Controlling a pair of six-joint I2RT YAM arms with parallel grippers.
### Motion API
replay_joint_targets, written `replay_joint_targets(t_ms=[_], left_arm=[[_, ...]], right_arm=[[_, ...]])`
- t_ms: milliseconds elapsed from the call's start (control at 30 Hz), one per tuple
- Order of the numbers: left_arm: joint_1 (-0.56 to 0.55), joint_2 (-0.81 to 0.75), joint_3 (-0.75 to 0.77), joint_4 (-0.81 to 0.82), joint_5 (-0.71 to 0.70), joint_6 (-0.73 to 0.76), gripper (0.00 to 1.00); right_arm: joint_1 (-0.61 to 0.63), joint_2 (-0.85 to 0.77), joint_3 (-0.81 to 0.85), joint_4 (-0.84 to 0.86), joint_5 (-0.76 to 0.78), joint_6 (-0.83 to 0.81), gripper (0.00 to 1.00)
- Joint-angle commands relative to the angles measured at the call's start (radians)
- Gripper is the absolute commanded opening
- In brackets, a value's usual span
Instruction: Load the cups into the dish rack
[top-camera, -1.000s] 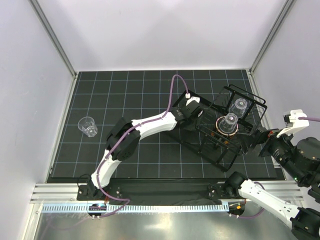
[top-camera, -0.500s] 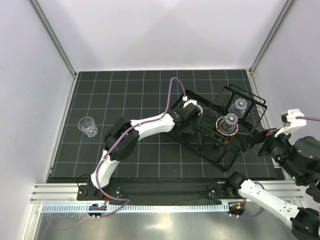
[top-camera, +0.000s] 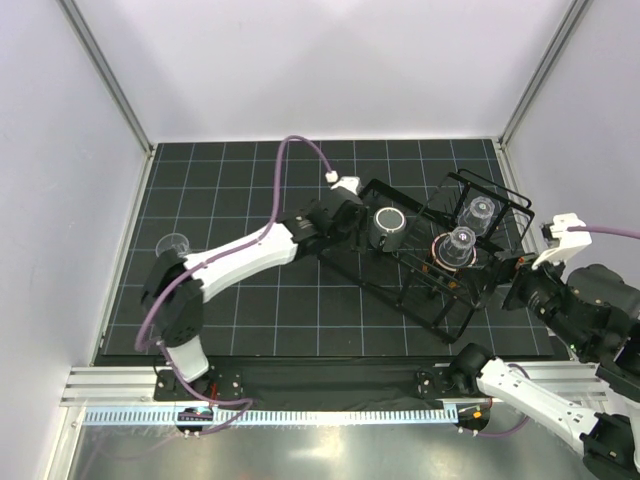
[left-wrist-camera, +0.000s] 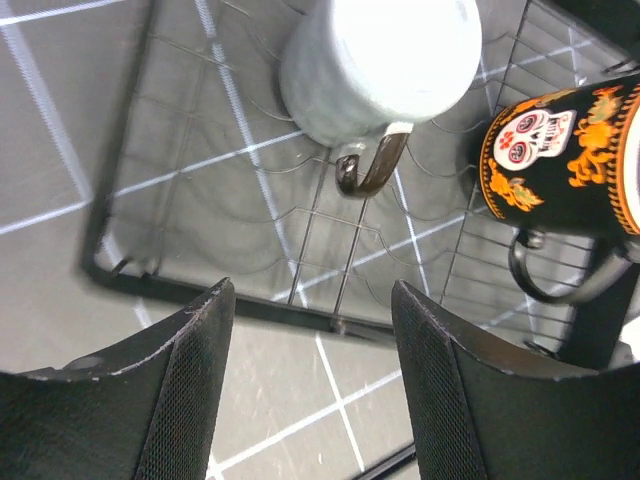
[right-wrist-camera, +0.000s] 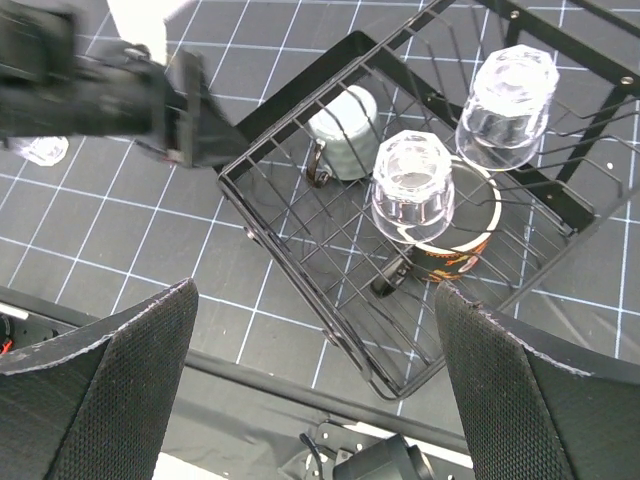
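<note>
The black wire dish rack (top-camera: 400, 290) sits right of centre. In it are a grey handled mug (top-camera: 388, 222), upside down in the left wrist view (left-wrist-camera: 380, 60), two upturned clear tumblers (top-camera: 478, 212) (top-camera: 458, 243), and the black printed mug (top-camera: 441, 262) under the nearer tumbler. Another clear tumbler (top-camera: 170, 243) stands on the mat at far left, partly behind my left arm. My left gripper (top-camera: 358, 222) is open and empty just outside the rack's left edge (left-wrist-camera: 230, 300). My right gripper (top-camera: 508, 285) is open and empty at the rack's right side.
The black gridded mat (top-camera: 260, 300) ends at white walls on the left, back and right. A metal rail (top-camera: 300, 385) runs along the near edge. My left arm stretches across the mat from the near left to the rack.
My left gripper has drawn back to the left from over the grey mug, which now stands free in the rack. Its elbow swung left. The right arm shifted slightly.
</note>
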Motion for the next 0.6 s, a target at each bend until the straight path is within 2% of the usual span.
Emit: replay_joint_targets(t_ms=[0, 200, 300, 433, 567], left_arm=[[0.034, -0.133, -0.072, -0.016, -0.012, -0.04, 0.63], [0.132, -0.383, -0.238, -0.101, -0.08, -0.094, 0.63], [0.196, -0.516, -0.275, -0.209, -0.175, -0.131, 0.63], [0.309, -0.638, -0.281, -0.442, -0.322, -0.236, 0.65], [0.415, -0.725, -0.307, -0.553, -0.41, -0.284, 0.68]], right_arm=[[0.004, 0.035, -0.018, 0.058, -0.028, -0.025, 1.0], [0.003, 0.06, -0.036, 0.102, -0.077, -0.048, 1.0], [0.003, 0.079, -0.044, 0.121, -0.092, -0.062, 1.0], [0.004, 0.095, -0.056, 0.159, -0.115, -0.065, 1.0], [0.004, 0.109, -0.07, 0.182, -0.141, -0.067, 1.0]])
